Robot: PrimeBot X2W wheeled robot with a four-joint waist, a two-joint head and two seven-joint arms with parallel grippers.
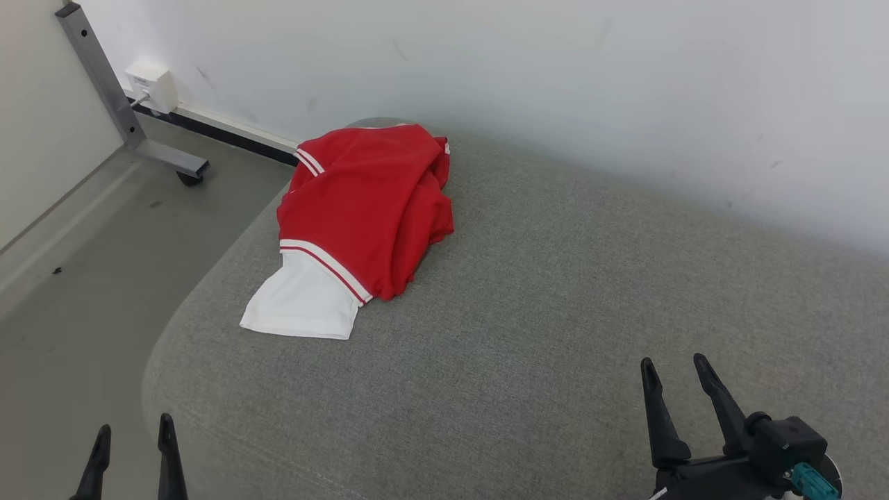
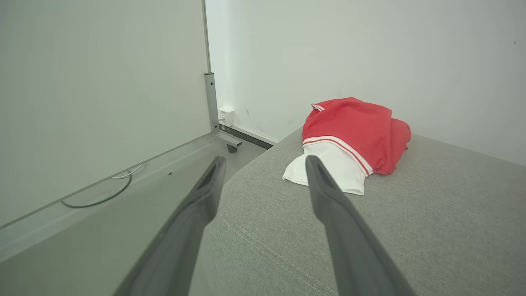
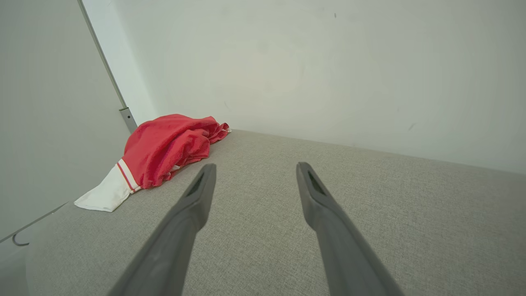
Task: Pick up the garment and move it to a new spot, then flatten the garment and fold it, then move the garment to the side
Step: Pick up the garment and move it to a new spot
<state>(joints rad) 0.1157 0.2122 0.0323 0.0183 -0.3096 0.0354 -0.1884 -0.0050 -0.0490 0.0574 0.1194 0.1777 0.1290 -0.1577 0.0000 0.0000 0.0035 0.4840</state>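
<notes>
The red garment [image 1: 361, 208] lies bunched far left on the grey cushion [image 1: 555, 312], by the wall [image 1: 555, 83] and a metal stand [image 1: 104, 83]. The left pincer [image 1: 135, 422] and right pincer [image 1: 674, 360] are both spread apart.

There's the broad grey upholstered cushion [image 1: 555, 312], rounded along its left edge, fabric smooth. One thing lies on it: a crumpled red garment [image 1: 361, 208], bunched near the far left corner, its white stripe-edged end lying flat toward that edge.
</notes>
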